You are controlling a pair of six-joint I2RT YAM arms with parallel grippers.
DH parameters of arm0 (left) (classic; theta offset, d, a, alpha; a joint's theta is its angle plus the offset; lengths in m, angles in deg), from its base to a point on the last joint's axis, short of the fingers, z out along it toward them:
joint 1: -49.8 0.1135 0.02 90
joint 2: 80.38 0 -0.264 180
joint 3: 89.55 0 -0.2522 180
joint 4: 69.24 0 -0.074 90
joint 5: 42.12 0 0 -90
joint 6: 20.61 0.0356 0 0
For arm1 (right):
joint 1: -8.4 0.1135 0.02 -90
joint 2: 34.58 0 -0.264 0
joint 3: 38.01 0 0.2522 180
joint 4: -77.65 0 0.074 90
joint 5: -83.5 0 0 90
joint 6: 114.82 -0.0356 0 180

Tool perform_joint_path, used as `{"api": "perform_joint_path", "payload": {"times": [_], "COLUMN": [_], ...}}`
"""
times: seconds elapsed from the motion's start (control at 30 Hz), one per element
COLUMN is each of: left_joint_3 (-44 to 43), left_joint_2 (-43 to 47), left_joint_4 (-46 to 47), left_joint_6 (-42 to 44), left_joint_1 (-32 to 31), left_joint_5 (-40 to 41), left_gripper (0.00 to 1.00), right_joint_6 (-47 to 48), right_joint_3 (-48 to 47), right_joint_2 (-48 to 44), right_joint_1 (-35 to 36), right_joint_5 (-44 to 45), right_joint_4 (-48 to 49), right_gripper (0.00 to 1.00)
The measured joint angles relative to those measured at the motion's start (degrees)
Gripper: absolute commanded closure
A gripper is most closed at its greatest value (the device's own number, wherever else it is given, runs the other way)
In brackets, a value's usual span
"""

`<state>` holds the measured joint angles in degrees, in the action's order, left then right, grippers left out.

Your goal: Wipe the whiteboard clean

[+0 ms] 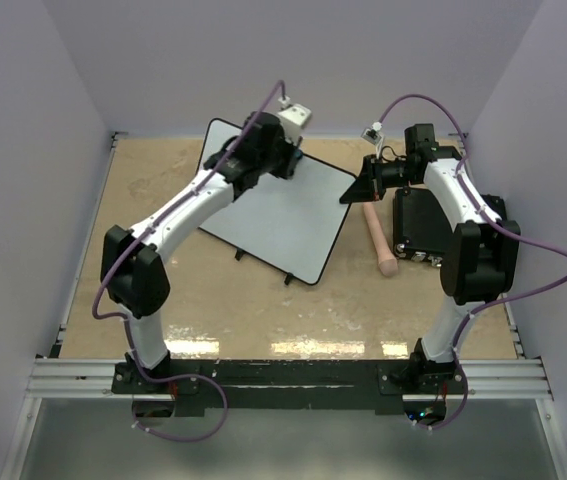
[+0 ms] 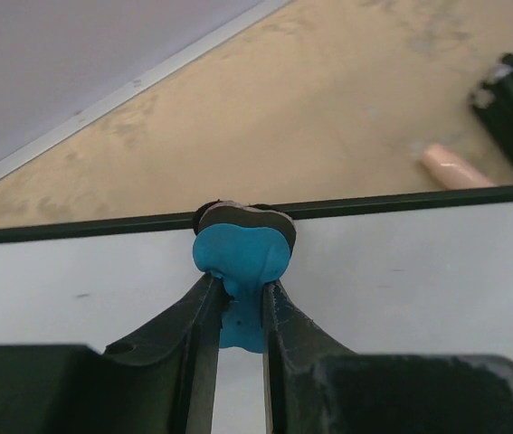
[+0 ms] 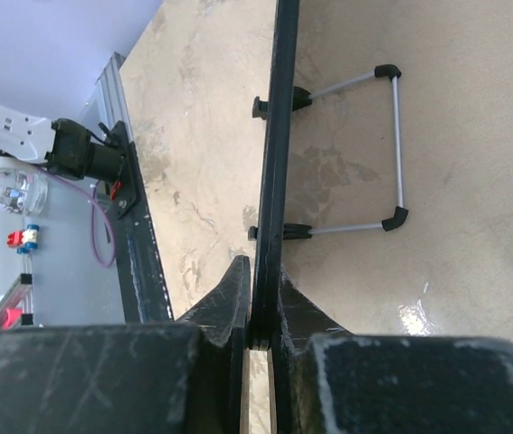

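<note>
Now, blue eraser [image 2: 241, 253] in left claw [image 2: 241, 287], whiteboard [image 1: 273, 215] in right claw [image 3: 261, 280].

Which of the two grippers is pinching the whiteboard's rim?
The right gripper: it is shut on the thin black rim of the whiteboard, seen edge-on in its wrist view. The left gripper instead holds a blue eraser.

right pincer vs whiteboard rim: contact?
Touching. The right wrist view shows the right pincer closed on the whiteboard, one finger pressed against each side of its black rim, with no gap.

R gripper [image 1: 351, 192] at whiteboard [image 1: 283, 215] corner
</note>
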<state>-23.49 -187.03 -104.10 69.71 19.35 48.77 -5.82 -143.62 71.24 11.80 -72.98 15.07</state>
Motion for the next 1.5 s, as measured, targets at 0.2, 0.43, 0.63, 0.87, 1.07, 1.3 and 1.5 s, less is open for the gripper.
{"api": "perform_joint_path", "payload": {"times": [0.2,0.43,0.63,0.87,1.07,1.3,1.5], "left_joint_3": [2.0,1.9,3.0,9.1,13.4,24.0,24.6], "left_joint_2": [0.1,-1.3,0.4,4.6,4.0,9.9,10.9], "left_joint_4": [1.4,0.9,0.3,1.3,4.0,6.9,9.2], "left_joint_6": [-3.1,-4.3,-3.8,2.4,7.9,10.1,6.4], "left_joint_1": [-13.9,-17.5,-12.5,8.6,18.5,4.8,-14.1], "left_joint_5": [-1.0,1.7,0.6,4.0,7.5,7.8,5.3], "left_gripper": [1.0,1.0,1.0,1.0,1.0,1.0,1.0], "right_joint_6": [0.3,0.5,0.5,0.7,1.4,-0.4,-0.5], "right_joint_3": [0.2,0.6,0.6,0.6,0.6,0.6,1.9], "right_joint_2": [0.0,0.0,0.0,0.0,0.0,0.0,-0.5], "right_joint_1": [0.0,-0.2,-0.2,0.1,0.1,0.1,0.2], "right_joint_5": [0.7,1.2,1.1,0.2,-0.1,-0.1,-0.2], "right_joint_4": [1.0,1.3,1.5,1.1,1.1,1.3,3.7], "right_gripper": [1.0,1.0,1.0,1.0,1.0,1.0,1.0]}}
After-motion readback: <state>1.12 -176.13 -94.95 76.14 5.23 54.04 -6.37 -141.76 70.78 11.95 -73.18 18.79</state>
